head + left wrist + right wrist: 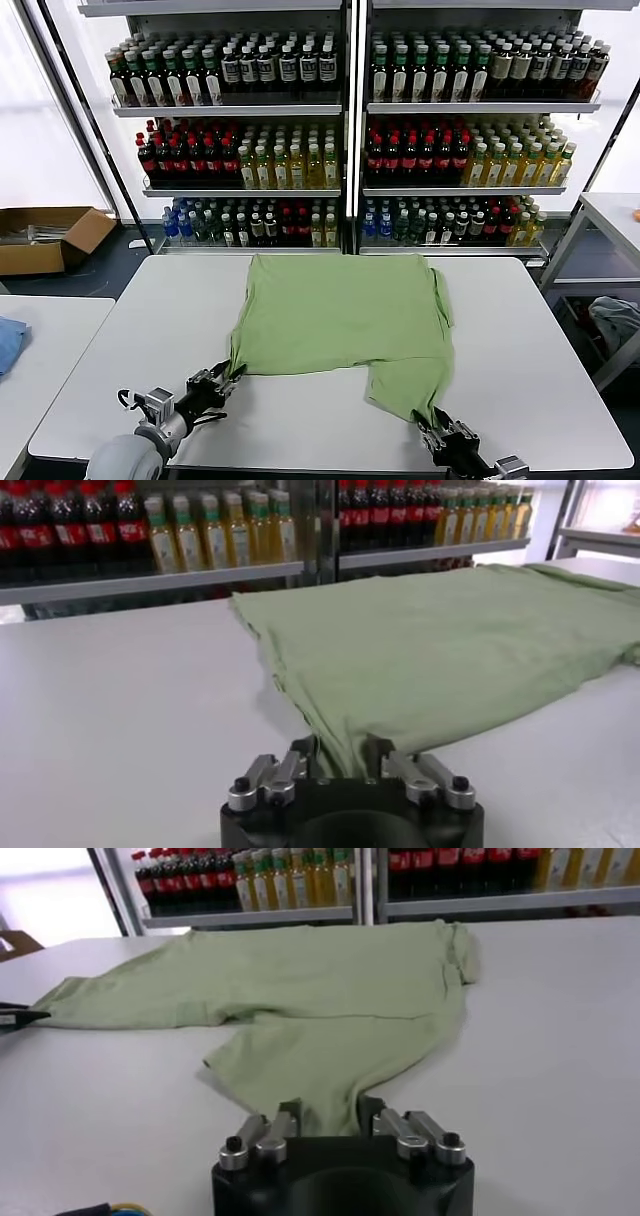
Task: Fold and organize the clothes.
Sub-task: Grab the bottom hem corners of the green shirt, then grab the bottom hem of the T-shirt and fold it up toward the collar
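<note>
Two grippers close on T-shirt (pixel 340 320) near edge: left gripper (pixel 222 380) closing on left corner, right gripper (pixel 440 432) closing on sleeve end. Shirt lies mid-table (pixel 560 400). Step: next fold start. Next likely needs corner and sleeve end lifted together, carried toward shelves (pixel 350 110).

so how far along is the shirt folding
Early. The green T-shirt lies mostly flat on the table, one sleeve tucked in. The left tool is closing on a near hem corner, the right tool on the sleeve end. The shirt is already folded in half lengthwise, but more folding and tidying remain.
</note>
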{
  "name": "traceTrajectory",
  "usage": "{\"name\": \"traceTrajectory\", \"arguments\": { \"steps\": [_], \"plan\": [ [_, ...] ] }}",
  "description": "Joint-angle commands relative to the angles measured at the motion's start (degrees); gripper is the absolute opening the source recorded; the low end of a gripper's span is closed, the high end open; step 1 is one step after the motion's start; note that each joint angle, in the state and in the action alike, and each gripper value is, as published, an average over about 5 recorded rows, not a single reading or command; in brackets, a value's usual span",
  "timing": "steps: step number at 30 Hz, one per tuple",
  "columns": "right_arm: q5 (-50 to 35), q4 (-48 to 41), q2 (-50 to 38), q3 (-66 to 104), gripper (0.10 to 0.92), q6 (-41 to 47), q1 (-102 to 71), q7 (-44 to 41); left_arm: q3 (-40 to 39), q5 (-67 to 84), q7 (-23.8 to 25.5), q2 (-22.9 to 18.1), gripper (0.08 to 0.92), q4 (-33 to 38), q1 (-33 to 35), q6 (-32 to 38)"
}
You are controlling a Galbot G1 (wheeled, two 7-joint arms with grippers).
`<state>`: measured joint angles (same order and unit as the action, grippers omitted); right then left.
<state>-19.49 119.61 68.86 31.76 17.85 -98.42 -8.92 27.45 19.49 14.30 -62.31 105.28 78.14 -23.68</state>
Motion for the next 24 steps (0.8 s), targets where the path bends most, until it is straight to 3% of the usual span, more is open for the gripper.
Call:
{"name": "traceTrajectory", "arguments": {
  "steps": [1,8,24],
  "plan": [
    [1.75,-0.17,0.71,-0.31,0.155,-6.97,0.10,-2.16,-0.40,-0.07,-0.17,0.00,0.229,0.19,0.01,-0.57],
    [1.62,0.61,2.06,0.82,0.106,-14.14,-1.79,-5.48,-0.17,-0.11,-0.71,-0.33,0.087,2.16,0.27,-0.32],
    [0.30,6.68,2.55,11.26,0.106,-27.81,-21.84,-15.19,4.68,-3.46,-1.60,-2.88,0.084,13.69,9.65,0.36]
  ]
}}
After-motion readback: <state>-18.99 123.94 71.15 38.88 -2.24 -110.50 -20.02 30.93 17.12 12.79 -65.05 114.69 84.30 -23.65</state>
